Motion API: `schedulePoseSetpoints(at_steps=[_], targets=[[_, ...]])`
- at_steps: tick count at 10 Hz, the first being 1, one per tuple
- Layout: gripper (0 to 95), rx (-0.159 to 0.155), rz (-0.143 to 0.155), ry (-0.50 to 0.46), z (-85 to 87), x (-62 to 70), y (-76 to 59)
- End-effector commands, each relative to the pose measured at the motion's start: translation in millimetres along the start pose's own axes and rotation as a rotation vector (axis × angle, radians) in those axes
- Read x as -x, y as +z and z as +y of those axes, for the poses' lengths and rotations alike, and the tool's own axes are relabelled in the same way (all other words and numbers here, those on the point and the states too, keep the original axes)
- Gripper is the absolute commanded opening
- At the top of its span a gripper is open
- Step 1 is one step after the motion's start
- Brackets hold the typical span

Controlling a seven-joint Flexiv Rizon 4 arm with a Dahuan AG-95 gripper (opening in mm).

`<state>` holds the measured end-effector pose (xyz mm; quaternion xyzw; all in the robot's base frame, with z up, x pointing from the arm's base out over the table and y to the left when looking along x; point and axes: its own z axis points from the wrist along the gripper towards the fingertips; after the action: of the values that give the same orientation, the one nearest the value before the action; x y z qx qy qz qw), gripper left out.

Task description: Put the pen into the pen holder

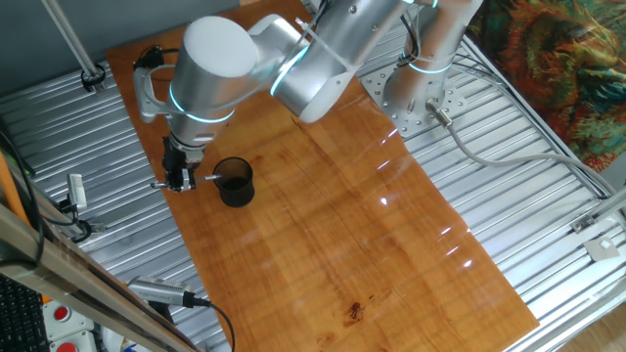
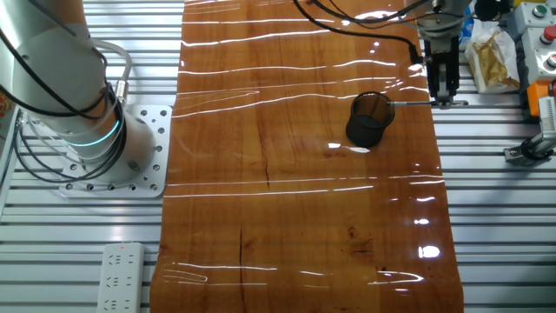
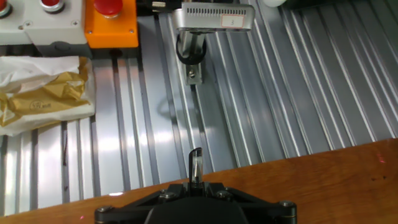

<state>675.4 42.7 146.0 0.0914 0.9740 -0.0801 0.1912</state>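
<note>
My gripper [image 1: 180, 181] is shut on the thin dark pen [image 1: 205, 179] and holds it level, well above the table. It stands at the wooden board's edge, next to the pen holder [image 1: 235, 183], a small dark cup that stands upright. In the other fixed view the gripper [image 2: 445, 99] holds the pen [image 2: 408, 103] with one end pointing at the cup [image 2: 369, 120], near its rim. In the hand view the gripper [image 3: 195, 182] grips the pen [image 3: 195, 163], whose end sticks out past the closed fingers.
A silver tool with a black cable [image 1: 156, 291] lies at the near left. An orange button box [image 3: 112, 23], a paper bag [image 3: 43, 93] and a mounted camera [image 3: 212, 17] lie beyond the board's edge. The arm's base [image 2: 113, 148] and a power strip [image 2: 122, 269] are nearby.
</note>
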Motion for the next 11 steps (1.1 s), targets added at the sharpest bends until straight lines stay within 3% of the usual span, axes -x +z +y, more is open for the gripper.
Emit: schedulePoseSetpoints(at_steps=[1,5,11], targets=[[0.0,-0.003,0.002,0.029,0.5,-0.4,-1.0],[0.0,-0.011,-0.001,0.028,11.3,-9.3,3.1],[0.0,-0.01,-0.001,0.029,3.9,-26.4,7.0]])
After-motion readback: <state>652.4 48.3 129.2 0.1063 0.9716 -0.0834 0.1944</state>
